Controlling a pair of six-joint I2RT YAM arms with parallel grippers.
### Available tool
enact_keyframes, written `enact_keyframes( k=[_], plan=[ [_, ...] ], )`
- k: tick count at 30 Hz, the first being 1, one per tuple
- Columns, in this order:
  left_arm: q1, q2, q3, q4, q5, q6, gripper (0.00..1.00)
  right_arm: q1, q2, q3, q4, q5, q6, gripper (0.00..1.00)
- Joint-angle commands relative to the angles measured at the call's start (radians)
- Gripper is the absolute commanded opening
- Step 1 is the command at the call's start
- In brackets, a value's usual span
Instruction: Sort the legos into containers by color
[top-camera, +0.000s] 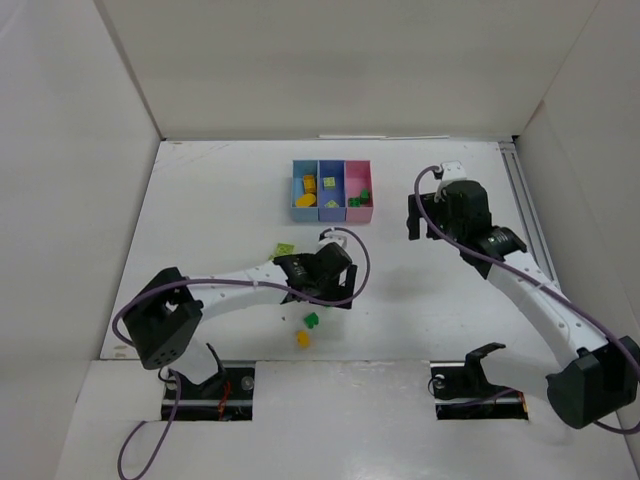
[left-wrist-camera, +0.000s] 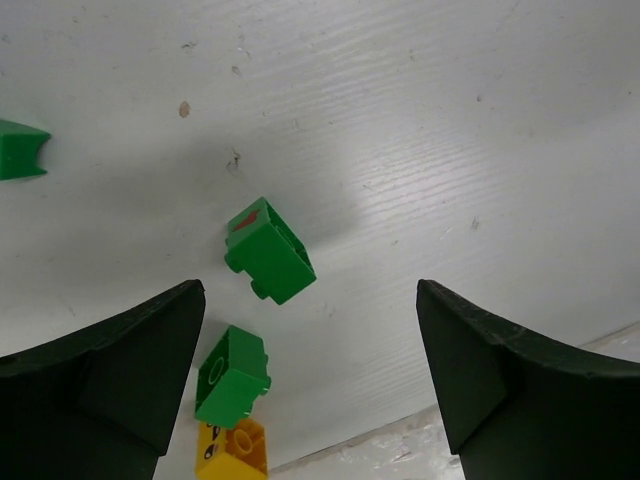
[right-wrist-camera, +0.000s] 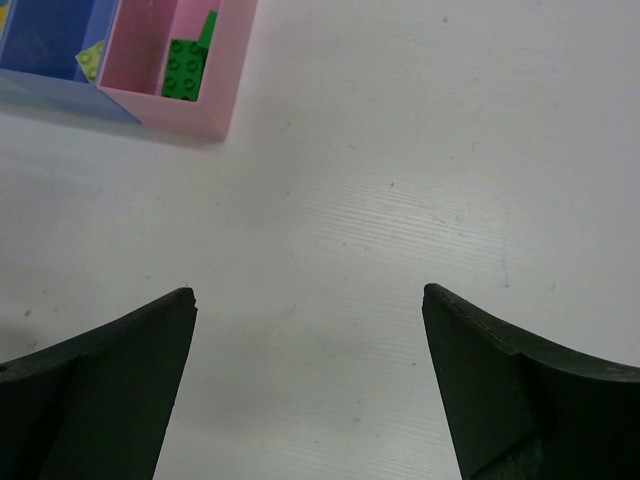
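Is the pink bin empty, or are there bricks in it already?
Not empty. In the right wrist view, the pink bin holds dark green bricks lying on its floor.

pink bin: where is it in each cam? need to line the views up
Top external: the pink bin sits at upper centre, slightly right of the middle.
Left wrist: not in it.
Right wrist: the pink bin is in the top left corner, cut off by the top edge of the frame.
Shared landmark: the dark green brick lying inside it, also seen in the right wrist view.
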Motion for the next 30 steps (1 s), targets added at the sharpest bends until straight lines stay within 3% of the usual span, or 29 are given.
enact_keyframes(
  k=[1, 6, 14, 20, 27, 30],
  plan=[
    [-0.03, 0.013, -0.004, 0.023, -0.035, -0.065, 0.84, -0.01, -0.064, -0.027, -0.016, 0.032, 0.019, 0.99],
    [-0.04, 0.079, 0.042, -0.037, -0.138, -0.147, 0.69, -0.01, -0.102, -0.05, -0.034, 0.053, 0.019, 0.99],
    [-0.04, 0.137, 0.083, -0.096, -0.199, -0.201, 0.57, -0.028, -0.144, -0.093, -0.035, 0.062, 0.029, 0.99],
    [-0.04, 0.137, 0.083, -0.085, -0.168, -0.201, 0.19, -0.029, -0.144, -0.102, -0.035, 0.072, 0.029, 0.99],
    [-0.04, 0.114, 0.186, -0.128, -0.223, -0.158, 0.18, -0.048, -0.134, -0.102, -0.016, 0.072, 0.029, 0.99],
    [0.025, 0.09, 0.253, -0.128, -0.236, -0.109, 0.18, -0.058, -0.115, -0.091, -0.007, 0.061, 0.02, 0.99]
  ],
)
